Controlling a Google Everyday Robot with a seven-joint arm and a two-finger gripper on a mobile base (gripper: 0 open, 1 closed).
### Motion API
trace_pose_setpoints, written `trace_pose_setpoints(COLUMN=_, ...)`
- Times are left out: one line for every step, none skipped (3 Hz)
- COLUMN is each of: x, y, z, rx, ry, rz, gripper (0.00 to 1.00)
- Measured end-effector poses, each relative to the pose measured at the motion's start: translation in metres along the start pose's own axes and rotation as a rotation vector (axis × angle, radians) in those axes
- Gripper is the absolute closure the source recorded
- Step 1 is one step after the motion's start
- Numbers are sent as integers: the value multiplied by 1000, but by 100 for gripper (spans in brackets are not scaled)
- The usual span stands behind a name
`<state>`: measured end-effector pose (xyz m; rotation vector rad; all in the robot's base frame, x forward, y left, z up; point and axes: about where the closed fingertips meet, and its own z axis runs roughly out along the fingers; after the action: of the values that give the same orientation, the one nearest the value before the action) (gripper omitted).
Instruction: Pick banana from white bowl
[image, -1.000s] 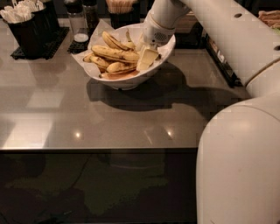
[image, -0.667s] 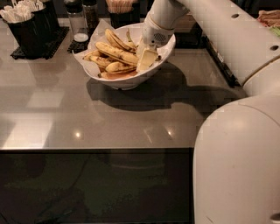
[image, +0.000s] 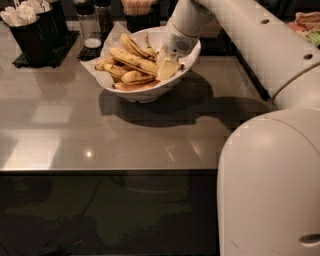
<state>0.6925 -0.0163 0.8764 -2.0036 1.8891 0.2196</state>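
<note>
Grey counter (image: 100, 140): my gripper (image: 166, 69) down in white bowl (image: 145, 92), beside banana (image: 134, 60), grip unclear; black cup (image: 30, 37) behind.

On table (image: 75, 130), white bowl (image: 145, 90) with banana (image: 134, 59) inside, tool (image: 166, 65) at its right, cups (image: 32, 37) back left.

Grey, glossy table (image: 100, 135) across the frame's middle, front edge running just below centre. Bears the white bowl (image: 145, 92) at upper centre, sitting directly on the top, shadow thrown down and to the right. Bears a black mat (image: 22, 61) at upper left, a black cup (image: 30, 37) of white utensils standing on it. Holds a clear shaker (image: 89, 27) and a dark shaker (image: 104, 17) just right of that cup. Gripper (image: 167, 67) down inside the bowl's right half.
</note>
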Motion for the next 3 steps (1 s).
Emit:
trace_pose_setpoints(x=-1, y=-1, z=-11, rx=13, ry=-34, rz=-4, gripper=100)
trace_pose_setpoints(x=-12, y=3, z=-45, rx=27, ry=-110, rz=-55, gripper=100)
trace_pose_setpoints(x=-26, y=13, z=-84, rx=31, ry=-213, rz=-123, gripper=100)
